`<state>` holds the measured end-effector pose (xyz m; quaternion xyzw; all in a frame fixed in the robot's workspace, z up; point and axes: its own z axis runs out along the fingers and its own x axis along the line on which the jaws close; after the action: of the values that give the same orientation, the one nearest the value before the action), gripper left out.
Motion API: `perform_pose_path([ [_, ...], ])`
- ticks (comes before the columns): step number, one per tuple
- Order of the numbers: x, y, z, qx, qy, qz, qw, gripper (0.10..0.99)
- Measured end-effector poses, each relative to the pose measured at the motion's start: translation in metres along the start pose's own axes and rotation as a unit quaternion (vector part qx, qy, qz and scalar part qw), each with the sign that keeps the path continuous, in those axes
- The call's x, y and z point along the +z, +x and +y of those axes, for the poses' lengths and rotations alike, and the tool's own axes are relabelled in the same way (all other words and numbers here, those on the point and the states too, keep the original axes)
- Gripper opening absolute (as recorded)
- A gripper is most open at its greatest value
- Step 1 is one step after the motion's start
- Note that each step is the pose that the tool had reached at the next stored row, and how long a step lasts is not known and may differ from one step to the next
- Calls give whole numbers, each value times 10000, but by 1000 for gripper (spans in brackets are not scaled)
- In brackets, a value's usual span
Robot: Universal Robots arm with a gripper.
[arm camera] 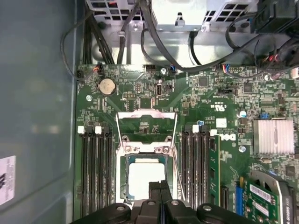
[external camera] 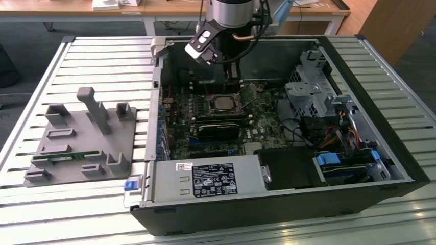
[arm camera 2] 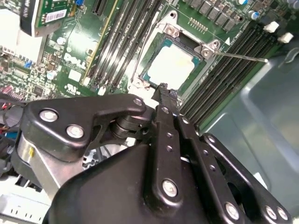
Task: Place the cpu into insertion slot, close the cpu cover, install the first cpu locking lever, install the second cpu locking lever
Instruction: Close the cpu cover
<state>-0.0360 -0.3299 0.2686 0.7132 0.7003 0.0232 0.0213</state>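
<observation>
The pale silvery-beige square cpu (arm camera: 140, 179) lies flat in the dark, metal-rimmed square insertion slot (arm camera: 124, 182), right at the jaws' tips. The thin silvery windowed cpu cover (arm camera: 146, 138) stands swung open just beyond them.

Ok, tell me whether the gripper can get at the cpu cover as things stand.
Probably yes: the gripper hangs at the edge of the cpu, and the open cpu cover lies just beyond it, nothing between them.
</observation>
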Motion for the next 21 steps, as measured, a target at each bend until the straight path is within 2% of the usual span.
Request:
perform_pose_path([
  [3,-30,0,2,0,0,0,10000,106],
  [21,-25,1,85,0,4,8,10000,106],
])
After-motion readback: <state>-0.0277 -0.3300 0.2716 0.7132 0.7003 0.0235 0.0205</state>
